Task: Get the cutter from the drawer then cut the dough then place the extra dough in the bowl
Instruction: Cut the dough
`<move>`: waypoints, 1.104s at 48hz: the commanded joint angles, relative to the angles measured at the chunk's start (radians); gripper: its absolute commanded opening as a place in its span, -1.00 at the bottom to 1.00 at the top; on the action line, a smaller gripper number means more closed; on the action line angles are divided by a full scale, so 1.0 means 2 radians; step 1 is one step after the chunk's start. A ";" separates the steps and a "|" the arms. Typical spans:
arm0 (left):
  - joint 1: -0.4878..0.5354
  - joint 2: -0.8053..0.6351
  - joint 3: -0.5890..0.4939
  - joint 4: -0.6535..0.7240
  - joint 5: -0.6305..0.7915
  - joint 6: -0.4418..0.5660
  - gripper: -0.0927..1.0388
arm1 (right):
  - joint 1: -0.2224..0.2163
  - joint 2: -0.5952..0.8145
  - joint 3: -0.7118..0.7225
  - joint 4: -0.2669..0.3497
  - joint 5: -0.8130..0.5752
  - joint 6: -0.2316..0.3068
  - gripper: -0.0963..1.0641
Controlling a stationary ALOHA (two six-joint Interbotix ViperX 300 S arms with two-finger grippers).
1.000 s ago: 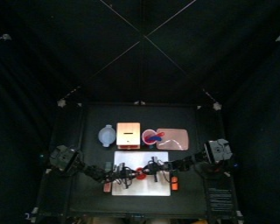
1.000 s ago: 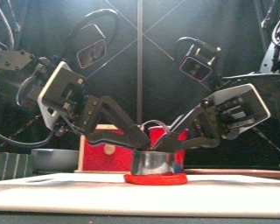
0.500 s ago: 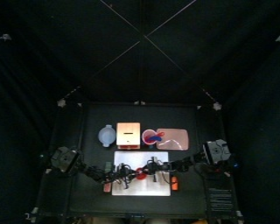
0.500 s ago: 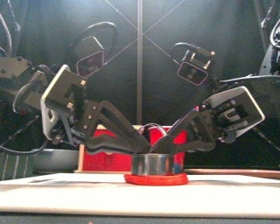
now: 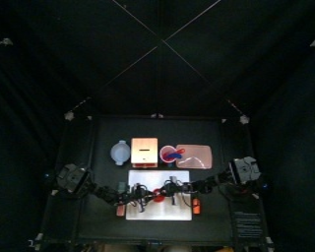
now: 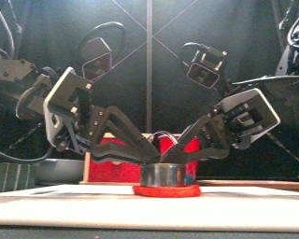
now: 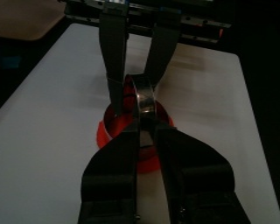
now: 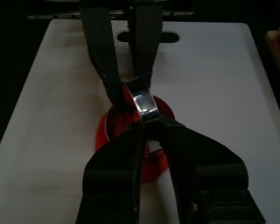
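We can read no text, label, brand, number or sign in any of these views. The white cutting board (image 5: 160, 212), the metal cutter (image 6: 168, 175), the red dough (image 6: 168, 191) and the red drawer front (image 6: 108, 171) behind them look plain to us. From high above, though, everything is perhaps too small for fine print to show.
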 commanded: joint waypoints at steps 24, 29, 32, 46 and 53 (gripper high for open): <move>0.031 -0.052 0.008 -0.002 0.012 0.106 0.57 | 0.014 -0.044 -0.021 0.008 0.058 0.001 0.32; 0.031 -0.054 0.002 -0.001 0.008 0.107 0.64 | 0.014 -0.048 -0.028 0.006 0.064 0.000 0.37; 0.031 -0.058 0.000 0.002 0.005 0.107 0.66 | 0.014 -0.049 -0.032 0.005 0.071 0.000 0.40; 0.023 -0.095 0.011 0.040 -0.025 0.107 0.66 | 0.011 -0.058 -0.055 0.005 0.123 0.000 0.51; 0.014 -0.103 0.030 0.047 -0.026 0.106 0.63 | -0.005 -0.070 -0.060 0.004 0.151 0.000 0.51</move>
